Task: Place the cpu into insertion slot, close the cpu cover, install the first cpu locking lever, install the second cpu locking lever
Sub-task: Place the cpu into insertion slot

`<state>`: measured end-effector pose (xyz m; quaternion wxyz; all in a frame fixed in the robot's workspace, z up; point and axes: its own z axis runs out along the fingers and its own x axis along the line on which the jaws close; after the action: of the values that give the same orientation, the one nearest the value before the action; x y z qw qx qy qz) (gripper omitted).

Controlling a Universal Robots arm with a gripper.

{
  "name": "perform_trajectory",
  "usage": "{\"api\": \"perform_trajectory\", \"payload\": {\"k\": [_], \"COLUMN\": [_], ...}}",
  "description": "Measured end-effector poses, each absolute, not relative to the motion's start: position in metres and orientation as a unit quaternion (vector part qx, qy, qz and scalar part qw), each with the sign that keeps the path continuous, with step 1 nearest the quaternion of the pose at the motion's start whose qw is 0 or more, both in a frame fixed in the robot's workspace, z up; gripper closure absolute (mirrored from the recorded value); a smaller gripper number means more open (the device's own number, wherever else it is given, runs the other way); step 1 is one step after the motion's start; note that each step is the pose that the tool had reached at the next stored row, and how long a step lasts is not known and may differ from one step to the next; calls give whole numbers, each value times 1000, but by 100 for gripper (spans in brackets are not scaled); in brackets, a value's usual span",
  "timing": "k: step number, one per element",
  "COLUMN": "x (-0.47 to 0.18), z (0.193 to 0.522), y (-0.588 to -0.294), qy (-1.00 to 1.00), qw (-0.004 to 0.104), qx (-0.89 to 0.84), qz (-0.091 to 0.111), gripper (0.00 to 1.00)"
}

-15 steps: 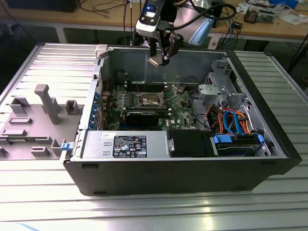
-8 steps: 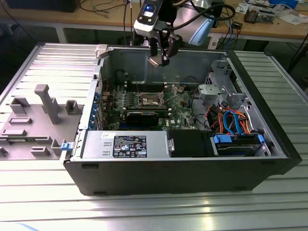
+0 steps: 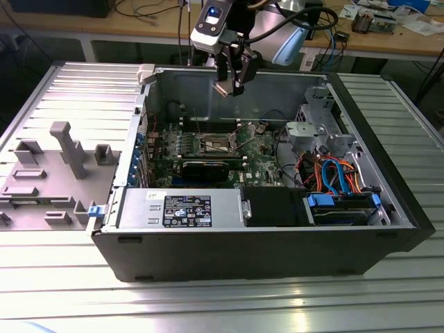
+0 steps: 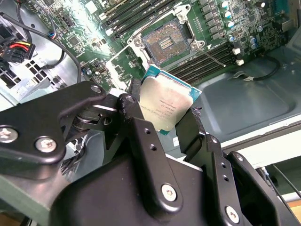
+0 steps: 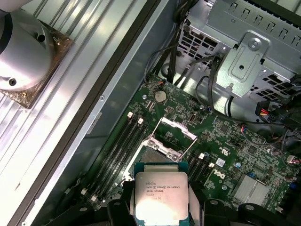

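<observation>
The fingers (image 4: pixel 194 132) of a single robot arm pinch a cpu (image 4: pixel 165 106) by two opposite edges, with its silver-grey metal top facing away from the insertion slot. Holding it by the edges likely leaves the underside free to settle into the socket. In the exterior view the fingers (image 3: pixel 232 78) hang above an open computer case (image 3: pixel 243 250) that lies on its side on a ribbed metal surface (image 3: pixel 208 305).

The insertion slot (image 4: pixel 165 43) sits on the green motherboard (image 5: pixel 235 155), well apart from the cpu and beyond the fingertips. Its dark square recess is bare, so nothing is seated yet. The cpu cover (image 5: pixel 179 128), a thin shiny frame, stands swung up on the far side of the socket from the fingers. That leaves the recess open from above.

There is free air between the cpu and the socket, and nothing crosses it. Obstacles sit around the edges:
- Rows of long memory slots (image 5: pixel 123 143) run close along both sides of the socket.
- A metal drive cage (image 3: pixel 316 132) with loose cables rises towards the exterior view's right.
- The case's far wall (image 3: pixel 201 87) stands off to one side of the fingers.

The raised cover looks like the nearest thing a descending cpu could catch.
</observation>
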<state>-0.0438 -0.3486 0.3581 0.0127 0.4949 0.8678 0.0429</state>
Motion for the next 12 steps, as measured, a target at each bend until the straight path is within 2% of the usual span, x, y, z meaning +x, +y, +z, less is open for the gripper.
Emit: {"api": "perform_trajectory", "payload": {"k": [12], "x": [-44], "z": [356], "y": [-349], "qy": [866], "qw": [13], "qx": [498], "qz": [43], "gripper": [46]}}
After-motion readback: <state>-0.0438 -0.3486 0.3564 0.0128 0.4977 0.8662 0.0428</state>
